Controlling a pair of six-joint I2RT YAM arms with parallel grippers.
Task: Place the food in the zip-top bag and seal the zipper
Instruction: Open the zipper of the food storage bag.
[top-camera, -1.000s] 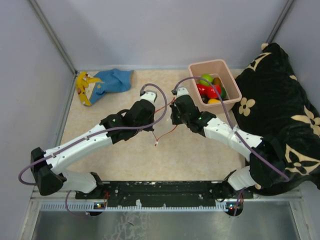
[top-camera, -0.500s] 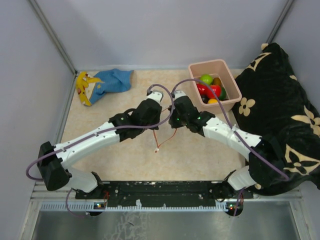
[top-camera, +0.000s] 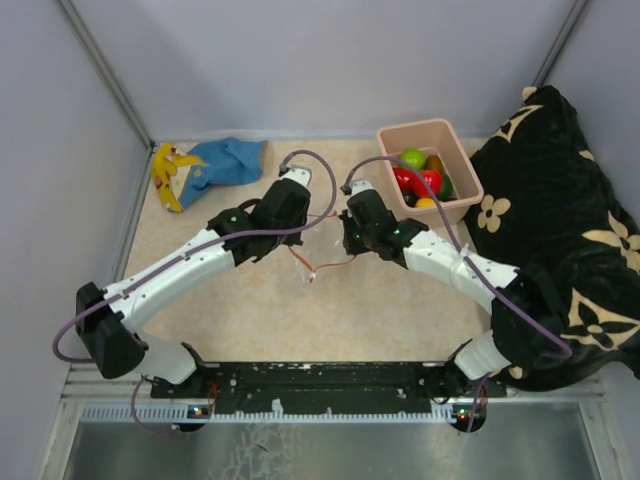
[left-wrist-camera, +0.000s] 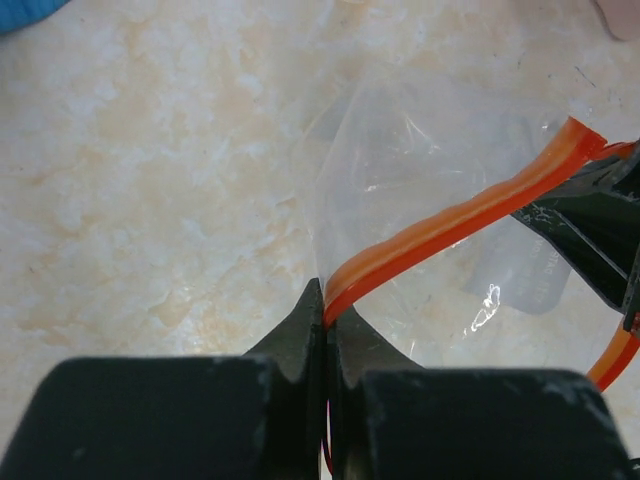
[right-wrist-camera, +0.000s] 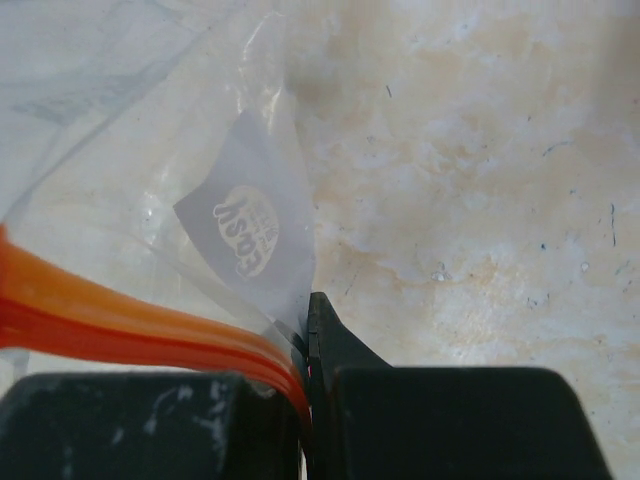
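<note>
The zip-top bag (left-wrist-camera: 420, 160) is clear and hangs above the tabletop between my two grippers. Its zipper (left-wrist-camera: 460, 215) is a red-orange strip running from one gripper to the other. My left gripper (left-wrist-camera: 326, 315) is shut on one end of the strip. My right gripper (right-wrist-camera: 305, 350) is shut on the other end, beside the bag's printed label (right-wrist-camera: 245, 230). The food (top-camera: 420, 178), red, green and orange toy fruits, lies in the pink tub (top-camera: 413, 127) to the right of the grippers. I see no food in the bag.
A yellow banana-like toy (top-camera: 168, 175) and a blue cloth (top-camera: 228, 160) lie at the back left corner. A black flowered cloth (top-camera: 560, 220) covers the right side. Grey walls close in the back and both sides.
My left gripper swung toward the right gripper, opened, then drew back to the left and shut on the zipper. The right gripper kept its hold and barely moved.
</note>
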